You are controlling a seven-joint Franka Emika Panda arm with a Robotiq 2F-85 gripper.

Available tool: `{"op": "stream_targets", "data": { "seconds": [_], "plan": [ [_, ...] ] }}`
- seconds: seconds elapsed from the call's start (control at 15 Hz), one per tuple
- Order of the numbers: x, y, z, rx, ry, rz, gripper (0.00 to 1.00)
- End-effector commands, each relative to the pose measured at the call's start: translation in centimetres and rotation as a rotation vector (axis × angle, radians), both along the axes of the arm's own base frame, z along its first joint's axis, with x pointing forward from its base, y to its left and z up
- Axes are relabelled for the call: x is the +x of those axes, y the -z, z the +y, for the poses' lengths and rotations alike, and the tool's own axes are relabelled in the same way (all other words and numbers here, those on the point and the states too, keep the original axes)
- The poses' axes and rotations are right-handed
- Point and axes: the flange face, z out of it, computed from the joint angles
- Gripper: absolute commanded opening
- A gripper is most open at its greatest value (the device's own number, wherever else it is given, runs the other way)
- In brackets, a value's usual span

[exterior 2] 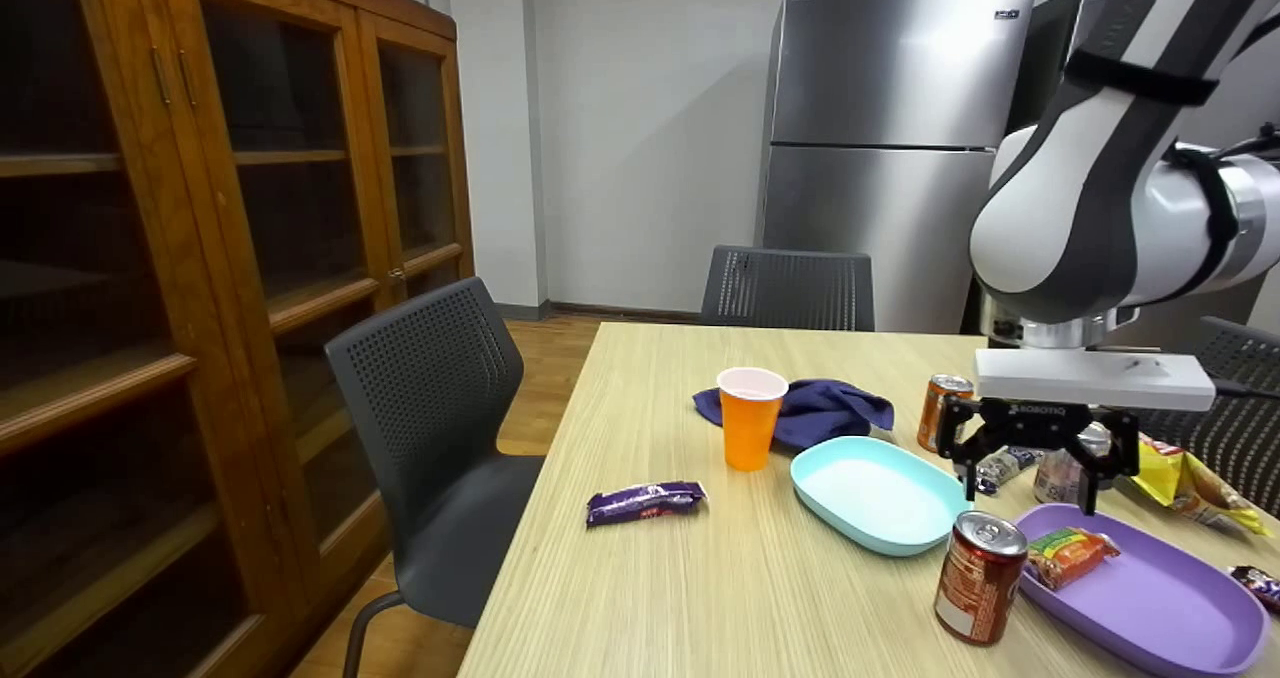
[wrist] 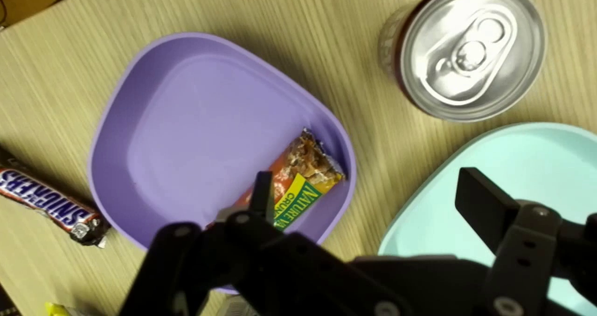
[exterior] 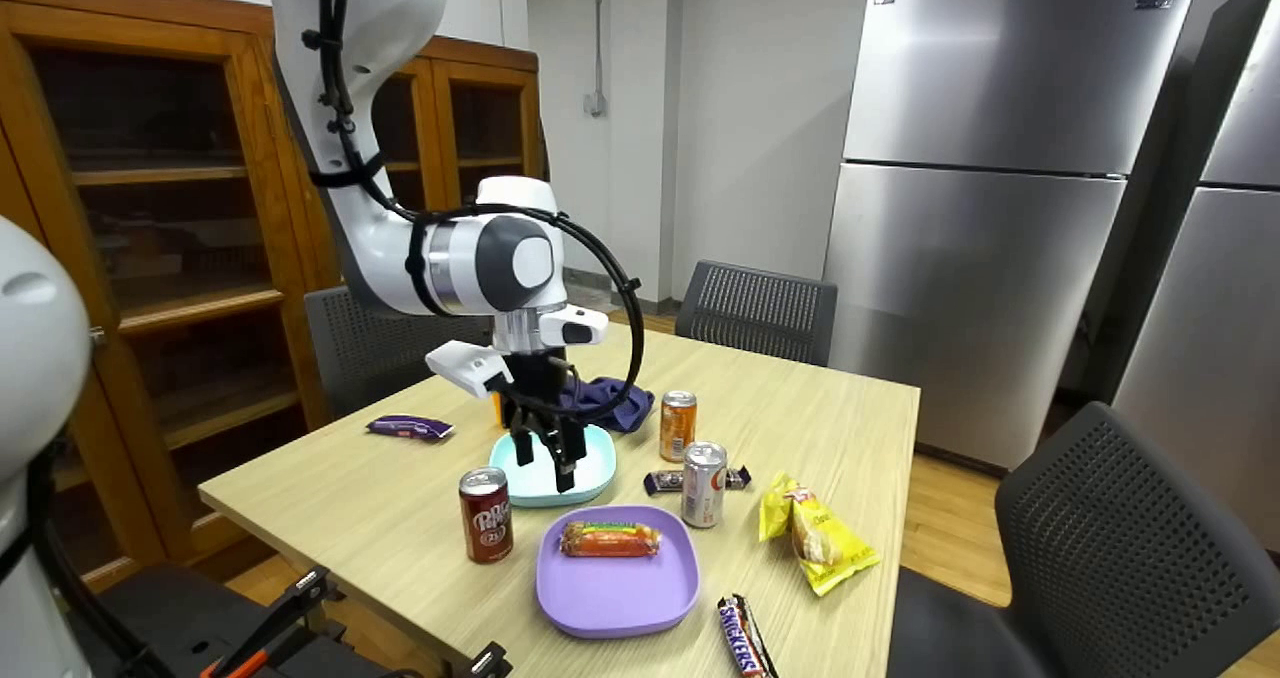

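Parted fingers (wrist: 486, 209) — near Dr Pepper can (exterior: 486, 518) and NATURE-lettered bar (wrist: 295, 189)

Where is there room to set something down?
Bare tabletop: between the purple-wrapped bar and dark-red metal can, and between the orange metal can and far grey mesh chair. Crowded: around the silver metal can, near the rounded purple plastic plate and yellow snack bag.

Wrist view cropping turquoise plate (wrist: 536, 153), hand (wrist: 364, 190) partly hiding granola bar (wrist: 298, 185)
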Motion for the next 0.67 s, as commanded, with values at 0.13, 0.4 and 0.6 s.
{"op": "stream_targets", "data": {
  "seconds": [0.13,0.4,0.6],
  "plan": [
    [0.0,0.1,2.6,0.012,-0.056,0.004,1.0],
    [-0.1,0.3,2.7,0.013,-0.058,0.007,1.0],
    [-0.1,0.3,2.6,0.013,-0.056,0.007,1.0]
  ]
}}
